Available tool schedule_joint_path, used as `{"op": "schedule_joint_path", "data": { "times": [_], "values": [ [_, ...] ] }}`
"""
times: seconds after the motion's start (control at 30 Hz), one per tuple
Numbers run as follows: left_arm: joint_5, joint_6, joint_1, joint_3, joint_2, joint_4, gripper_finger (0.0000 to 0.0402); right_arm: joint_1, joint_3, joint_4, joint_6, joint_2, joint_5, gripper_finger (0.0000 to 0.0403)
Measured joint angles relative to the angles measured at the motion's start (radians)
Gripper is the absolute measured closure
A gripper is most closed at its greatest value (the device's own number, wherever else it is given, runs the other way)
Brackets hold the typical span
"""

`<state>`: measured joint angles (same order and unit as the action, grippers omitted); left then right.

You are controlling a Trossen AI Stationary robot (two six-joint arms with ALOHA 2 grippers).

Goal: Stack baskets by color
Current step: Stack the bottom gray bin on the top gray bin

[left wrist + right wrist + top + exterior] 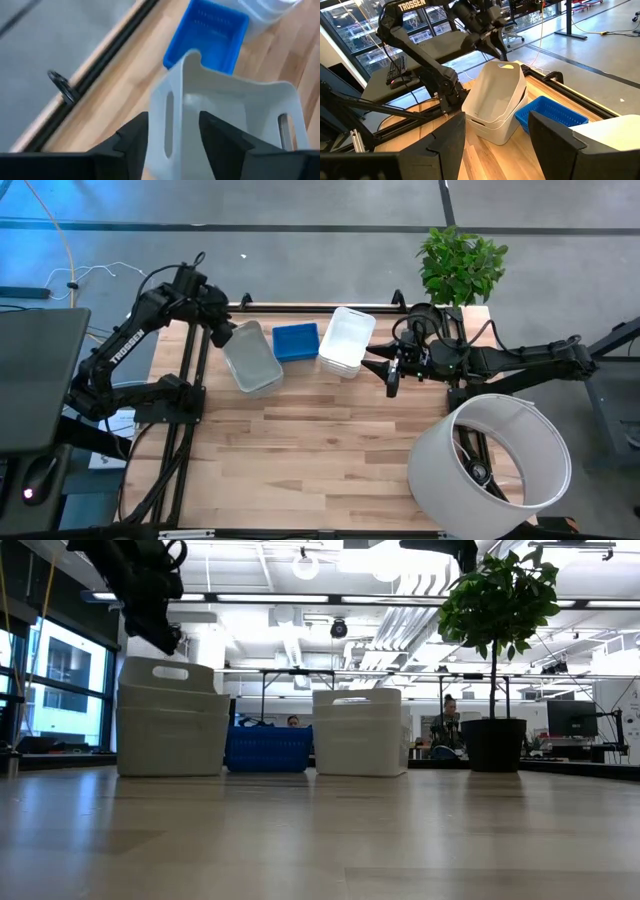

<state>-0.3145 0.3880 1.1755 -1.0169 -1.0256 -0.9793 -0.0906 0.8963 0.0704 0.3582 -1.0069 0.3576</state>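
I see the grey baskets [252,358] stacked at the far left of the row along the back of the table [320,460], nested one in another, pale and opaque with a slot handle in each end wall. My left gripper [172,132] sits over the stack's end nearest the table's back edge, its two fingers [135,137] above the top basket's end wall; the jaws stand partly apart. The left arm reaches in from the table's left side, bent high at the elbow, wrist angled down. Just beside the grey stack lies the blue basket [295,341], low and perforated, and beyond it the white baskets [346,340], nested in a lower stack. My right gripper [392,375] hangs near the white stack, on its right, jaws partly open and holding nothing, with the right arm stretched in from the right edge. Behind it stands a plant [461,264], and a large white cylinder [495,465] rests near the front right corner.
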Motion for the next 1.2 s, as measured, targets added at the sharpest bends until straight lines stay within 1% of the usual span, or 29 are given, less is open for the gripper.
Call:
{"op": "schedule_joint_path", "data": {
  "times": [0.13,0.3,0.43,0.53,0.7,0.8,0.87,1.0,1.2],
  "values": [
    [0.001,0.031,0.000,-0.027,0.001,0.000,0.0234,0.000,0.000,0.000,0.000,0.000,0.000,0.0201],
    [0.010,0.058,-0.001,-0.027,-0.003,-0.028,0.0237,0.000,0.000,0.000,0.000,0.000,-0.001,0.0201],
    [0.036,0.109,-0.027,-0.027,-0.005,-0.049,0.0242,0.000,0.000,0.000,0.000,0.000,-0.001,0.0201],
    [0.085,0.130,-0.067,-0.027,-0.004,-0.049,0.0248,0.000,0.000,0.000,0.000,0.000,-0.001,0.0201],
    [0.228,0.137,-0.178,-0.027,-0.004,-0.058,0.0262,0.000,0.000,0.000,0.000,0.000,-0.001,0.0201],
    [0.329,0.092,-0.255,-0.027,-0.004,-0.059,0.0268,0.000,0.000,0.000,0.000,0.000,-0.001,0.0201],
    [0.368,0.051,-0.289,-0.027,-0.004,-0.057,0.0270,0.000,0.000,0.000,0.000,0.000,-0.001,0.0201],
    [0.384,0.001,-0.316,-0.017,-0.003,-0.050,0.0270,0.000,0.000,0.000,-0.011,0.000,-0.001,0.0201],
    [0.507,-0.025,-0.328,0.086,-0.004,-0.025,0.0270,0.000,0.000,0.001,-0.011,0.000,-0.001,0.0201]
  ]
}}
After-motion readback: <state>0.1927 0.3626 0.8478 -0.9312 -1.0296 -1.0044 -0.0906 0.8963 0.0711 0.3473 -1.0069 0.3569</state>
